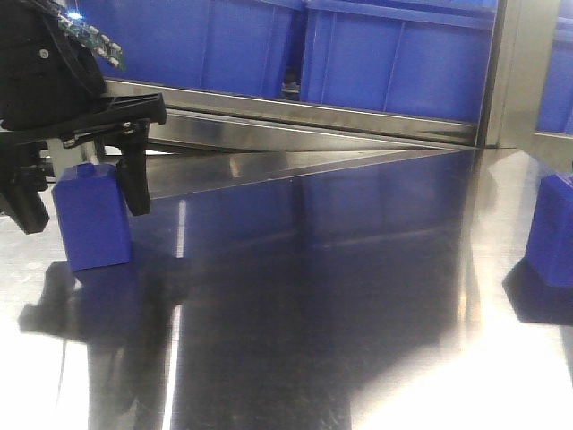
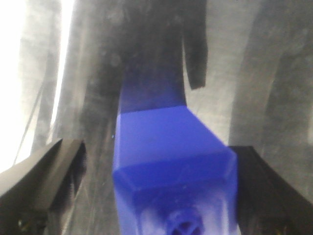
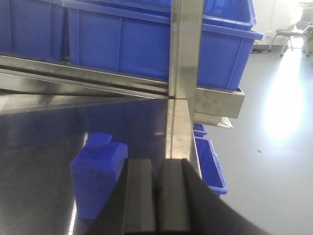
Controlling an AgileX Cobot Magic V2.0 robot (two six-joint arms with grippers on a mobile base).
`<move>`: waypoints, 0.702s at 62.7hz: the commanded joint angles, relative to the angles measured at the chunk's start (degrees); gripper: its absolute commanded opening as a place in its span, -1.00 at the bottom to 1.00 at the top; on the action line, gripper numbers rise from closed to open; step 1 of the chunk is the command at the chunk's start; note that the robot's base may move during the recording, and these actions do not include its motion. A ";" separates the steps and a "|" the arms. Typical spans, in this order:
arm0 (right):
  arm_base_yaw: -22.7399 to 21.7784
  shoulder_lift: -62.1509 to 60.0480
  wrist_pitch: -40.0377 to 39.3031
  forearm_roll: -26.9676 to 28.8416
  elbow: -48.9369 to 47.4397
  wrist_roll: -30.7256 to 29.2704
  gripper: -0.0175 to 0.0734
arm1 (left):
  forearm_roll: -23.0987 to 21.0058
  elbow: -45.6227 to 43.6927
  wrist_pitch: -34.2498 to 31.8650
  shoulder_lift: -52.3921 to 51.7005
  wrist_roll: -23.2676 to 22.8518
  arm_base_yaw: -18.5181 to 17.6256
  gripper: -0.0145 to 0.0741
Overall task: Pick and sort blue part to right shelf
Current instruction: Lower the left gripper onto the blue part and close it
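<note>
One blue part stands between left pincer jaws.

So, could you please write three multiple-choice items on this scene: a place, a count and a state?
1. Where is the blue part by the left gripper? A. In a bin. B. On the steel tabletop, between its fingers. C. Held in the air.
2. How many small blue parts show in the front view? A. One. B. Two. C. Four.
3. How is the right gripper? A. Shut, empty. B. Wide open. C. Shut on a part.
Answers: 1B, it stands straddled on the tabletop; 2B, a second part sits at the right edge; 3A, its pads meet, nothing between.
</note>
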 commanded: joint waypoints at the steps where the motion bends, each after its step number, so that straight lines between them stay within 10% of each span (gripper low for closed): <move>1: -0.23 -1.20 -5.19 -0.07 -1.29 -0.32 -0.52 | -0.74 -1.75 0.10 -2.38 -0.71 -0.55 0.50; 16: -0.23 -1.20 -5.19 -0.07 -1.29 -0.32 -0.52 | -1.28 -1.75 0.87 -2.38 -0.61 -0.55 0.02; 44: -0.23 -1.20 -5.15 -0.07 -1.29 -0.32 -0.52 | 3.74 -7.09 2.64 -7.86 12.62 -3.15 0.00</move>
